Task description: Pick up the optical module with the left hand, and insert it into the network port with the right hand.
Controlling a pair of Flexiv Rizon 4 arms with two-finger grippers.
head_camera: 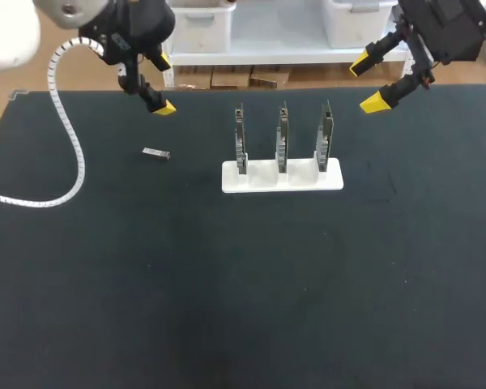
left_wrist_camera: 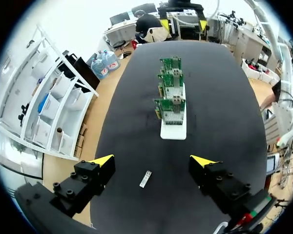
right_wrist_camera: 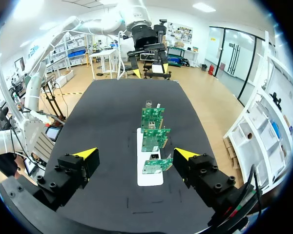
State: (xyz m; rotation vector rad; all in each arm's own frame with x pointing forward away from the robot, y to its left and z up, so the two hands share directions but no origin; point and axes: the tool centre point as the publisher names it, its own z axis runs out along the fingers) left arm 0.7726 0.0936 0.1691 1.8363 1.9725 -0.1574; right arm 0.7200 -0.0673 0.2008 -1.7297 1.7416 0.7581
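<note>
One tiny optical module, details indistinct.

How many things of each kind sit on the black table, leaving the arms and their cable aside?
Small silver metal optical module: 1
Upright green circuit boards: 3
White rectangular plastic stand holding the boards: 1
Total: 5

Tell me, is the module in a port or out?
Out: the module lies flat on the mat, apart from the boards.
</note>
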